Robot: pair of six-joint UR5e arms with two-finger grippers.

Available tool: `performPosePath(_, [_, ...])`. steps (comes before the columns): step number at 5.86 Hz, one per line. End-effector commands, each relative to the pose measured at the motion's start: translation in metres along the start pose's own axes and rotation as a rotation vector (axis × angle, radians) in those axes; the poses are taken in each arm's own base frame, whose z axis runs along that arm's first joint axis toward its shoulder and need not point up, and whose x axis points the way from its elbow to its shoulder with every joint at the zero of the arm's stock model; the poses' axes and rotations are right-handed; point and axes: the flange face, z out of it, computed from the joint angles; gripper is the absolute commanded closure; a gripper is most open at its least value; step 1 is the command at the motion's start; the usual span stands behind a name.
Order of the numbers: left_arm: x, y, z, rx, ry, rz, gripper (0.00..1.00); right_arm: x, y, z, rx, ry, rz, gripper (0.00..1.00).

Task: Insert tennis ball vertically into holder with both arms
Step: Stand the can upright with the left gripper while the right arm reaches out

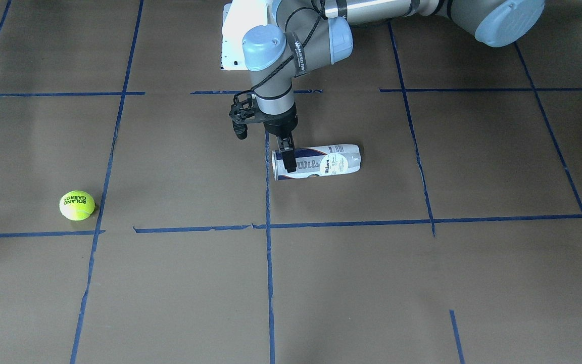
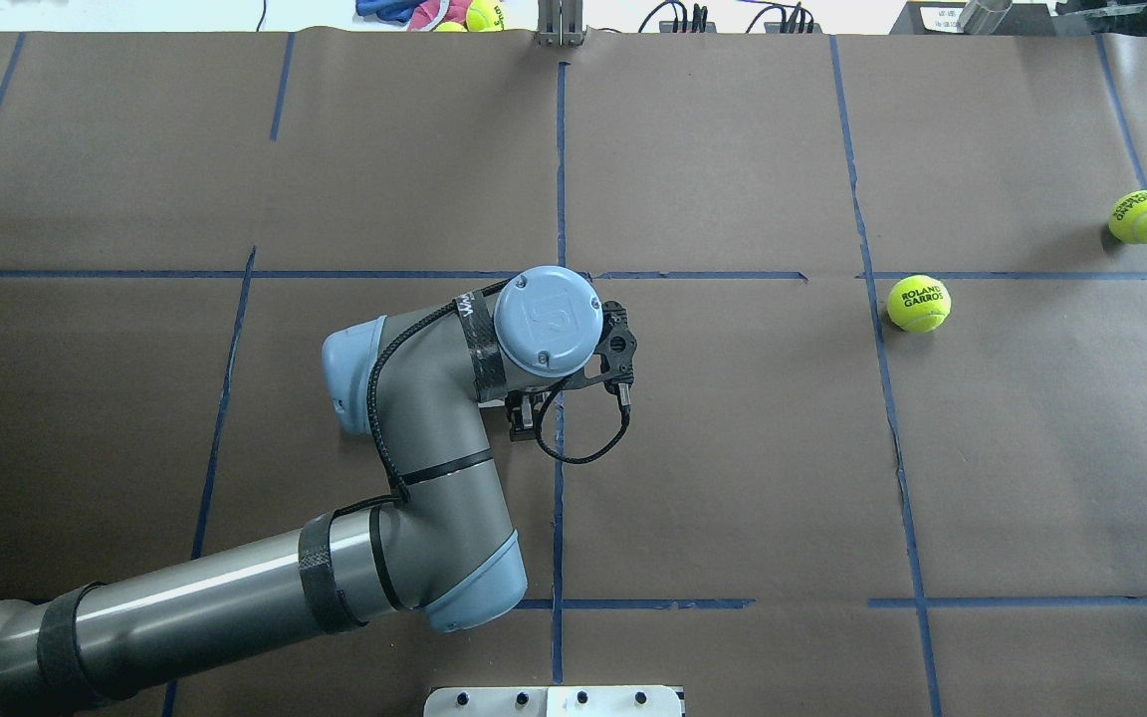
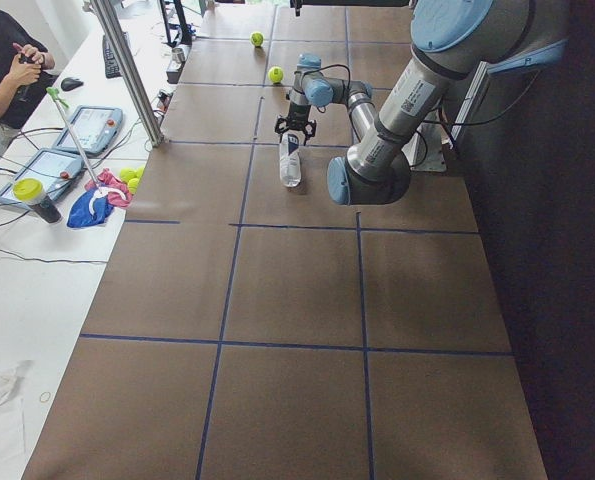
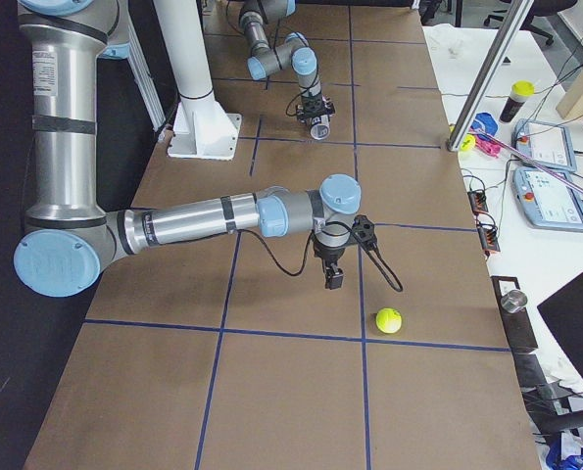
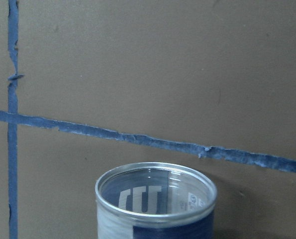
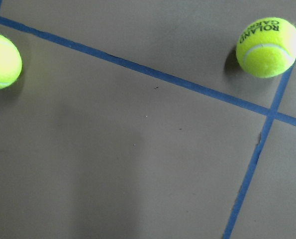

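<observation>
The holder [image 1: 326, 162] lies on its side at mid-table, open end toward the robot's right, and its rim shows in the left wrist view [image 5: 156, 199]. My left gripper [image 1: 287, 162] points down over that open end, fingers open across the can. In the overhead view the arm hides the can. A tennis ball [image 2: 919, 303] lies to the right, but to the left in the front view [image 1: 77, 205]. A second ball [image 2: 1142, 216] lies farther right. My right gripper [image 4: 332, 282] hangs above the table near a ball [image 4: 389, 320]. I cannot tell whether it is open.
Blue tape lines grid the brown table. The white pedestal base [image 1: 235, 35] stands at the robot's side. More balls and cloth [image 2: 454, 14] lie past the far edge. An operator [image 3: 2, 60] sits at a side bench with tablets.
</observation>
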Motion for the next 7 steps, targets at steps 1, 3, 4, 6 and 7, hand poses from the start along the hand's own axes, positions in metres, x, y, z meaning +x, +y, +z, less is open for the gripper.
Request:
performPosePath(1, [-0.002,0.0,0.013,-0.005,-0.009,0.003,0.0,-0.024,-0.04,0.015,-0.015,-0.01,-0.001,0.01])
performPosePath(3, [-0.001,0.004,0.022,-0.002,-0.01,0.006,0.0,-0.055,-0.076,0.039,-0.022,-0.029,0.011,0.02])
performPosePath(4, [-0.001,0.004,0.023,-0.002,-0.01,0.006,0.0,-0.058,-0.082,0.054,0.02,-0.042,0.065,0.01])
performPosePath(6, [-0.001,0.004,0.023,-0.002,-0.01,0.006,0.06,-0.068,-0.084,0.075,0.034,-0.06,0.099,0.01])
performPosePath(7, [0.0,0.003,0.023,0.013,-0.012,0.005,0.14,-0.069,-0.084,0.074,0.035,-0.06,0.098,0.01])
